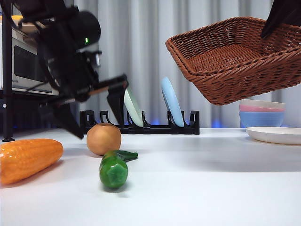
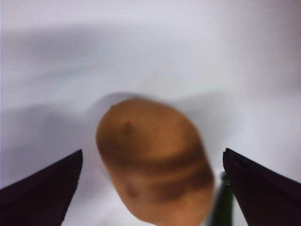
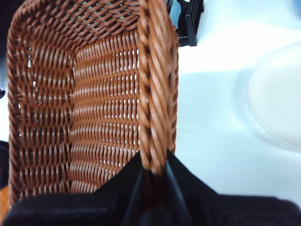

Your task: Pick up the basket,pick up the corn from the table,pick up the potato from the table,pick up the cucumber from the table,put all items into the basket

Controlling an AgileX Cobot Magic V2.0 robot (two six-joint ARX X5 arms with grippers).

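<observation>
High at the right, the brown wicker basket [image 1: 230, 59] hangs tilted in the air, my right gripper [image 3: 153, 175] shut on its rim [image 3: 157, 94]. On the white table [image 1: 202, 179] lie the orange corn [image 1: 28, 159] at the left, the round tan potato [image 1: 104, 139] and the dark green cucumber [image 1: 114, 167] in front of it. My left gripper [image 1: 91, 115] hovers open just above and around the potato [image 2: 155, 162], one jaw on each side, not touching it. A sliver of the cucumber [image 2: 223, 202] shows beside the potato.
A black dish rack [image 1: 141, 125] with a pale green and a blue plate stands behind the potato. Stacked pink and blue bowls [image 1: 262, 113] and a white plate [image 1: 275, 134] sit at the right under the basket. A dark stand and an appliance fill the far left.
</observation>
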